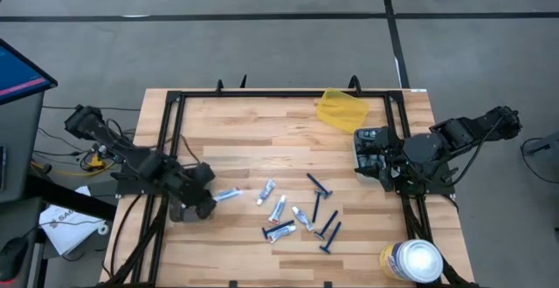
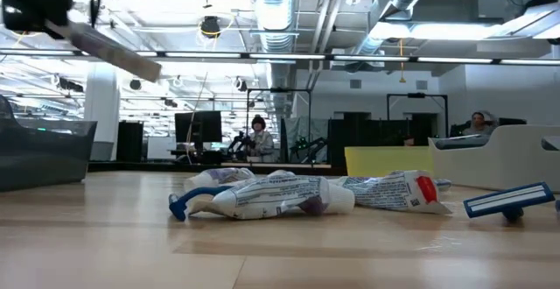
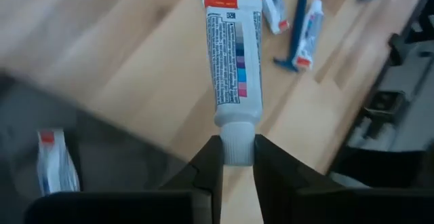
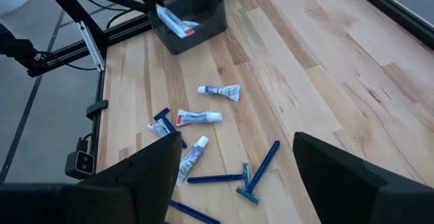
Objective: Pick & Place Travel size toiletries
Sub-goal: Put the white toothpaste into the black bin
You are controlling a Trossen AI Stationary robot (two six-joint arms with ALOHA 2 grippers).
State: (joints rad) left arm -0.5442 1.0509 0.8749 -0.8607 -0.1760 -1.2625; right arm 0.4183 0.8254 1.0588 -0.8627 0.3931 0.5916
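holding a small white squeeze tube (image 3: 234, 61) by its cap, the left gripper (image 3: 237, 157) hangs above the left side of the desk (image 1: 262, 122). its two dark fingers (image 3: 210, 166) are pressed on the white cap from both sides, and the tube's body points away from the wrist, with printed text and a column of coloured squares on it. in the high view the same tube sticks out of the gripper toward the middle of the desk. under and just beside this gripper sits a dark bin (image 4: 190, 20) at the left edge; inside it lies at least one more tube (image 3: 54, 163) with a red end.

the other toiletries are scattered on the wood near the middle of the desk: several white-and-blue tubes (image 1: 278, 208) and thin dark-blue razors (image 1: 318, 185), lying flat and close together, some touching. from the low view a crumpled tube (image 2: 280, 197) lies in front, another tube with a red end (image 2: 394, 191) is beside it, and a razor head (image 2: 507, 201) is on the right.

the right gripper (image 4: 234, 163) waits over the right edge of the desk, its fingers spread wide and with nothing between them. a yellow bin stands at the far side, and a round canister with white lid (image 1: 410, 260) stands at the near right corner.
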